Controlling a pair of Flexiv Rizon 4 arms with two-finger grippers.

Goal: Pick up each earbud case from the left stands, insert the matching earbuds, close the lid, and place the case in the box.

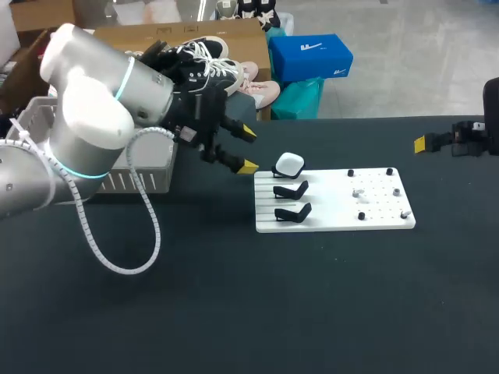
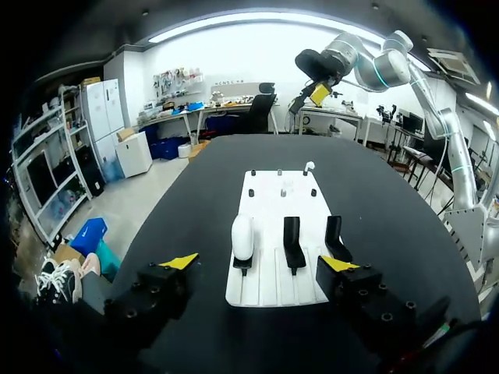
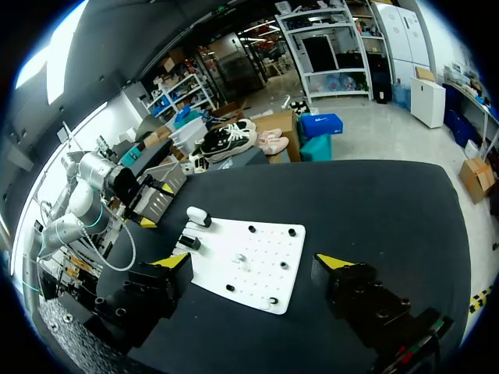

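Note:
A white earbud case (image 1: 289,164) sits on the rearmost of three stands at the left end of a white board (image 1: 335,222). The other two black stands (image 1: 291,189) (image 1: 293,212) are bare. Small earbuds (image 1: 359,192) lie among the pegs on the board's right half. My left gripper (image 1: 248,149) hovers open just left of the case. In the left wrist view the case (image 2: 242,236) is ahead of the open left gripper (image 2: 259,262), nothing between the fingers. My right gripper (image 1: 425,143) waits at the table's far right, open and empty in its own view (image 3: 251,261).
A grey slatted box (image 1: 148,175) stands on the table behind my left arm, left of the board. Black pegs (image 1: 390,171) stick up on the board's right half. A white cable loop (image 1: 148,226) hangs from the left arm over the table.

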